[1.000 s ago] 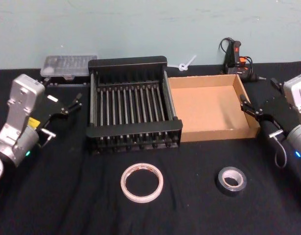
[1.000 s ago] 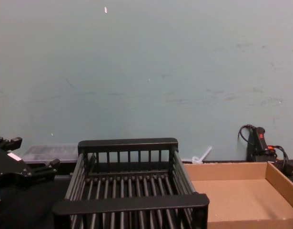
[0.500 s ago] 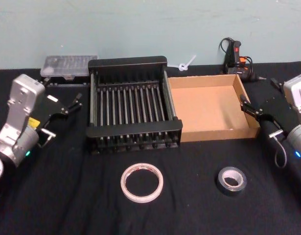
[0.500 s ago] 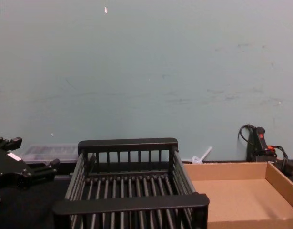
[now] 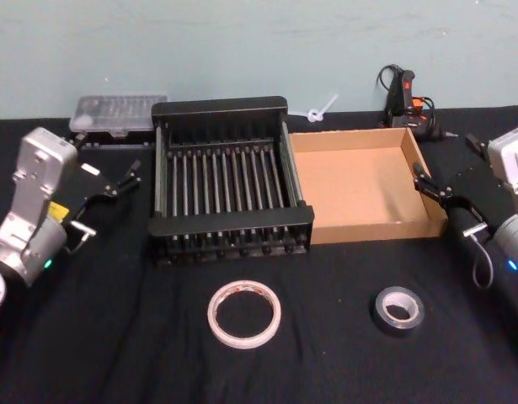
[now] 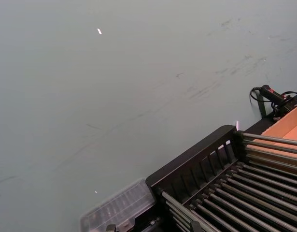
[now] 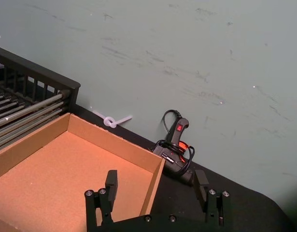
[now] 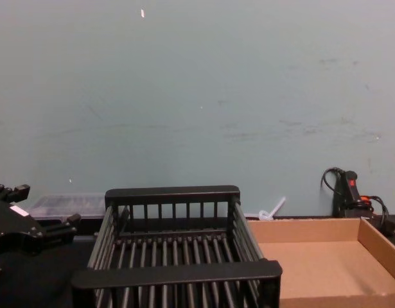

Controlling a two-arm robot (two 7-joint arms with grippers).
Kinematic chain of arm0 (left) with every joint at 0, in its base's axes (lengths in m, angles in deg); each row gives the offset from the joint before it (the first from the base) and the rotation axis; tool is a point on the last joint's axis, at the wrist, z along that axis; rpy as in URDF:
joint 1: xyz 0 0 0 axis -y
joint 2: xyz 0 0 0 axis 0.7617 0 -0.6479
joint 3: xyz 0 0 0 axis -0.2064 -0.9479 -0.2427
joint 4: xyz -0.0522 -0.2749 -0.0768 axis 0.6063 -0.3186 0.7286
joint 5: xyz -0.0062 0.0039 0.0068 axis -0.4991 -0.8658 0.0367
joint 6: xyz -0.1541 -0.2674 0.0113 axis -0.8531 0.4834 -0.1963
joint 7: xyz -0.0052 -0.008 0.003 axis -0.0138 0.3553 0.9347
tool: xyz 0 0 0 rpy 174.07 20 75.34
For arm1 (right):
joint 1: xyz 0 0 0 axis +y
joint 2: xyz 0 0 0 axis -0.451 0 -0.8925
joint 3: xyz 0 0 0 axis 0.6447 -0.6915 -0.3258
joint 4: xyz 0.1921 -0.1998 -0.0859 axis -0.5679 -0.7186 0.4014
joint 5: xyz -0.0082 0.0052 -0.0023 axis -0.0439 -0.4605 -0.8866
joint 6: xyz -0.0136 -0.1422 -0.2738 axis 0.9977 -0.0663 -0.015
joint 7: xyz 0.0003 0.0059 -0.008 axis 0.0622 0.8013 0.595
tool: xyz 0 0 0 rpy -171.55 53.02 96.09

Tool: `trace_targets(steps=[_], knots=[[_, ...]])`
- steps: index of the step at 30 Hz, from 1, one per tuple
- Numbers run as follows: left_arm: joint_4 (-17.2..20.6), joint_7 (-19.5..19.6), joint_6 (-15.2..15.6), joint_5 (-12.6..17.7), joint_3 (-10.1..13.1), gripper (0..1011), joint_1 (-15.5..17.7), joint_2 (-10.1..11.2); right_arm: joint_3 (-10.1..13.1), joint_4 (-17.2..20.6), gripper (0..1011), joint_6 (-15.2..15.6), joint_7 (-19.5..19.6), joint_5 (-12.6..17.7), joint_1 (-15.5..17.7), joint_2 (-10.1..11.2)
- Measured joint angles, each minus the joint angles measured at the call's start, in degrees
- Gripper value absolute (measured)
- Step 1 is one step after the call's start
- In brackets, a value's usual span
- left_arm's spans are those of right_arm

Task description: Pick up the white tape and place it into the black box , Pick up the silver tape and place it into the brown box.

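Both tapes lay untouched on the black surface (image 5: 115,337), in front of the boxes. The white tape (image 5: 244,314) sat flat before the black box (image 5: 231,179), and the silver tape (image 5: 398,310) before the brown box (image 5: 360,184), each roll apparently staged opposite its destination. Both boxes held nothing. The left tool (image 5: 120,178) hung left of the black box, fingers spread and carrying nothing. The right tool (image 7: 155,191) hovered at the brown box's right wall, likewise spread and unloaded. Neither pick was judged begun.
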Motion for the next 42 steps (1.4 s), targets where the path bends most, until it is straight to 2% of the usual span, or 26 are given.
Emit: trace_targets(steps=[10,19,28,42], knots=[[0.0,0.0,0.0,0.0,0.0,1001,0.0,0.0,1.5,1.2,1002,-0.1,-2.2,0.5,1.2,-0.2],[0.0,0.0,0.0,0.0,0.0,1001,0.0,0.0,3.5,5.5,1002,0.8,-4.8,3.1,4.6,0.3],[0.0,0.0,0.0,0.0,0.0,1001,0.0,0.0,5.3,10.9,1002,3.5,-7.3,6.4,9.1,1.0],[0.0,0.0,0.0,0.0,0.0,1001,0.0,0.0,7.7,18.4,1002,11.2,-10.9,9.8,16.2,3.5]])
